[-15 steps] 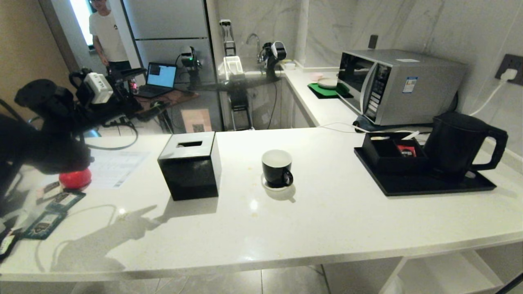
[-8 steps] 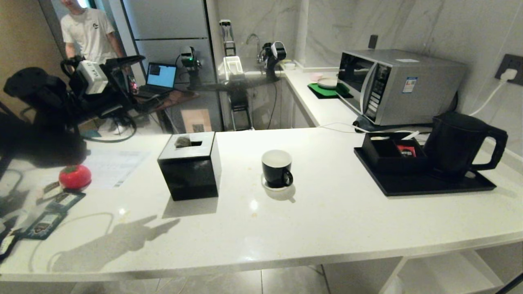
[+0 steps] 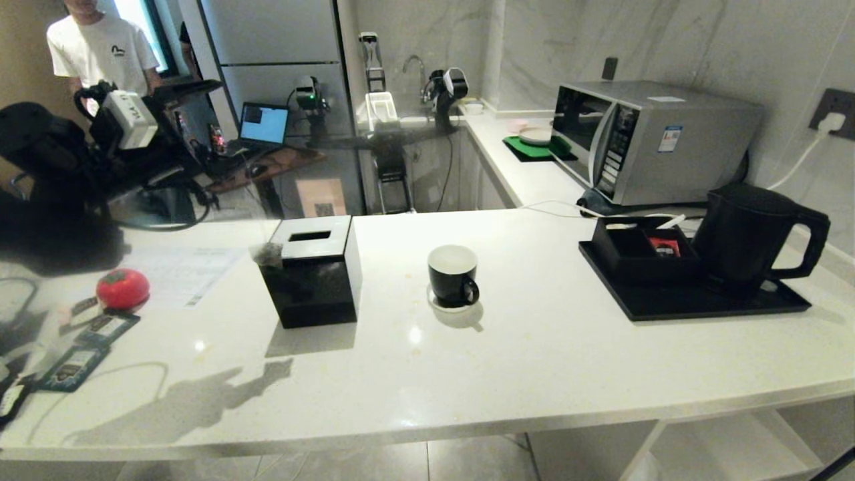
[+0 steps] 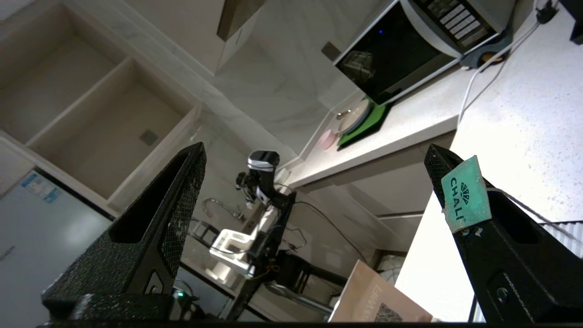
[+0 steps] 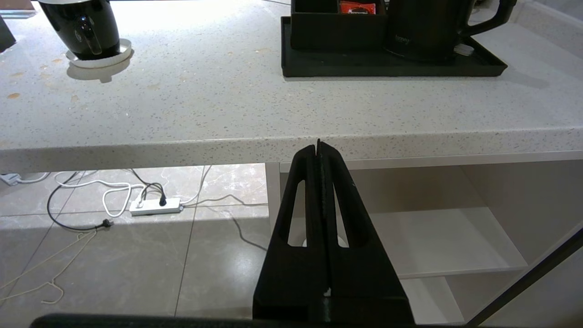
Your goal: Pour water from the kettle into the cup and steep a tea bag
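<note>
Left tool (image 4: 314,168) raised at the far left of the worktop (image 3: 534,361), fingers spread wide with nothing between them. A teal tea tag (image 4: 465,193) printed "CHALI" clings to one fingertip, a thin string trailing off it (whether the string is taut, cannot tell). The tea bag (image 3: 266,252), a small blurred grey shape, shows below and to the right of that tool, against the left top edge of the black tissue box (image 3: 310,270); hanging or resting, unclear.

The cup (image 3: 453,274) sits on its saucer (image 3: 444,304) further right, beyond the tissue box from the left tool, white inside showing. The kettle (image 3: 751,234) stands well beyond that on the black tray (image 3: 668,304), beside an organiser box (image 3: 634,257) with a red packet (image 3: 663,246).

Right tool (image 5: 319,150) parked below the worktop's front edge, fingers pressed together, empty; the kettle lies up and ahead of it.

A person in a white shirt (image 3: 100,50) stands behind the left tool.
</note>
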